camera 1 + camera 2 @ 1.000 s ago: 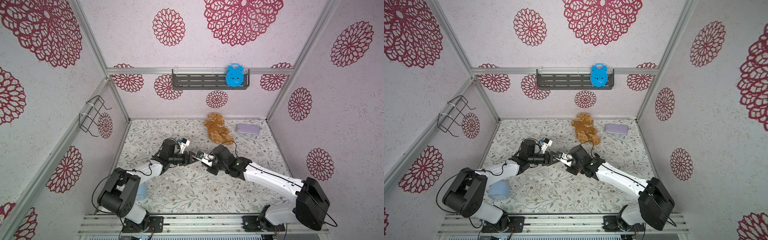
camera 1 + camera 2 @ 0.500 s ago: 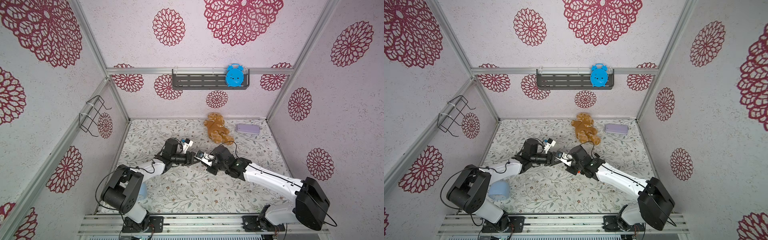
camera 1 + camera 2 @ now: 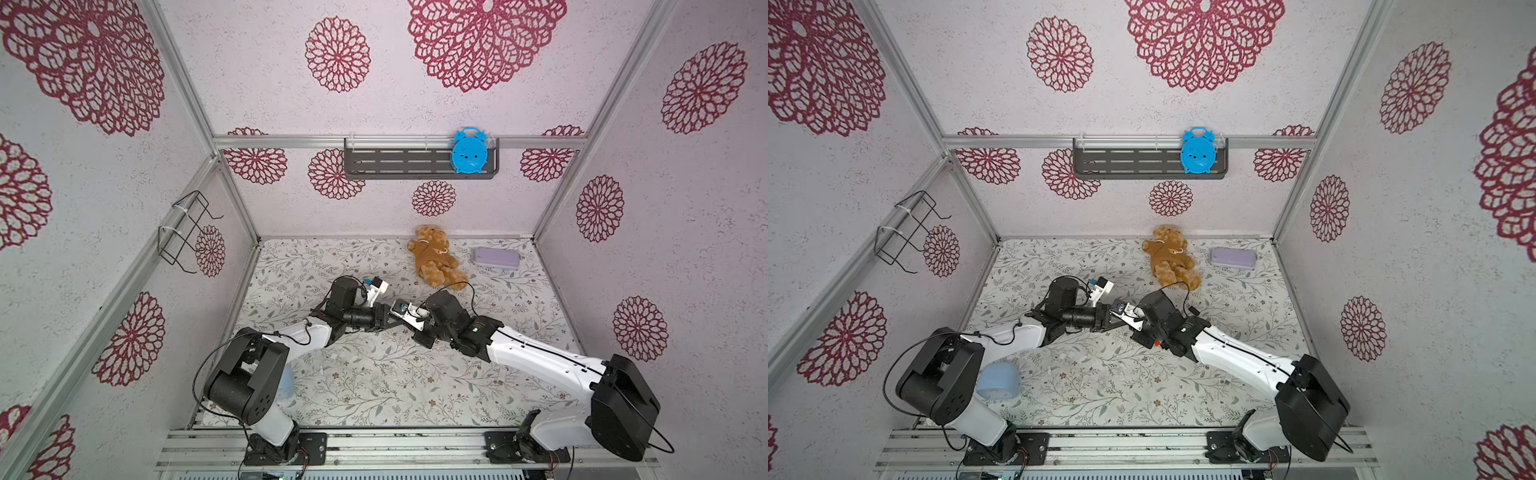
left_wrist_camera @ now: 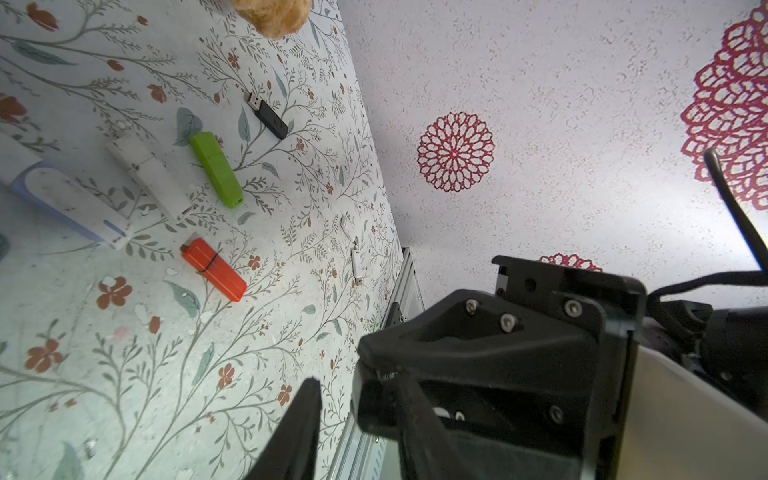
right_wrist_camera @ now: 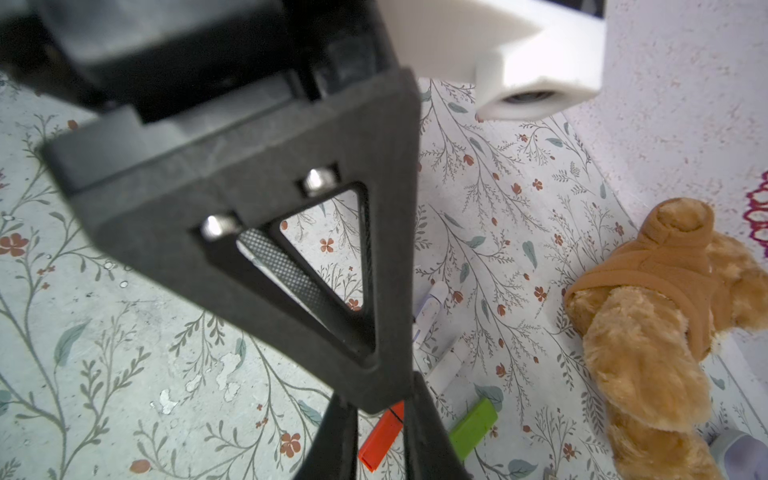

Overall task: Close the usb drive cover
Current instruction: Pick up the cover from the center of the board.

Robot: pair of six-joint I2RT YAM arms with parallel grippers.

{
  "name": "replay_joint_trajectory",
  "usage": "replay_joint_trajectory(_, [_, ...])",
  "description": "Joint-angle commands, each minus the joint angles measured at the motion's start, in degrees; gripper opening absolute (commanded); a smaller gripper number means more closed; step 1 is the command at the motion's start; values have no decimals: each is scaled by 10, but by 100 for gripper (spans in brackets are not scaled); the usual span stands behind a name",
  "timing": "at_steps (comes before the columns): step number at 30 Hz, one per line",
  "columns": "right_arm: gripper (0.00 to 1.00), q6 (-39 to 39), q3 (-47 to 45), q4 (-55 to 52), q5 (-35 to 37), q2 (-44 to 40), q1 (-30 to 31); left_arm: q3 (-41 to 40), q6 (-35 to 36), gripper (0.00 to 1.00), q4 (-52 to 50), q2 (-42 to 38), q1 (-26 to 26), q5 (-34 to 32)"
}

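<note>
clamps right gripper (image 3: pixel 400 323) at frame centre, load hidden; holds left gripper (image 4: pixel 357 386) parted around its tip, likely to seat the cover.

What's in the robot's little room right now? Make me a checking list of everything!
Surface: flowery tablecloth, with small white flecks.
Job's things: black stick with its metal plug bare, green stick, white stick and orange stick, all lying on the cloth.
Clutter: teddy bear, lilac case, pale blue object by the left arm's base.
Grippers: left gripper has its jaws apart around the right one's tip. The right gripper is shut, and anything it pinches is hidden.
Cables: black cables loop along both arms.
Surroundings: walls with red flowers, shelf holding a blue alarm clock, wire rack on the side wall.
</note>
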Motion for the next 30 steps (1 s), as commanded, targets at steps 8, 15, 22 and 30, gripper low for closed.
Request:
replay_joint_trajectory(8, [19, 29, -3, 40, 0, -23, 0, 15, 4, 22, 11, 10, -7, 20])
replay_joint_trajectory(15, [18, 31, -4, 42, -1, -21, -1, 16, 5, 13, 10, 8, -8, 19])
replay_joint_trajectory(22, [31, 41, -6, 30, 13, -32, -1, 19, 5, 11, 11, -3, -7, 1])
replay_joint_trajectory(30, [46, 108, -74, 36, 59, -135, -49, 12, 2, 10, 14, -27, 11, -23])
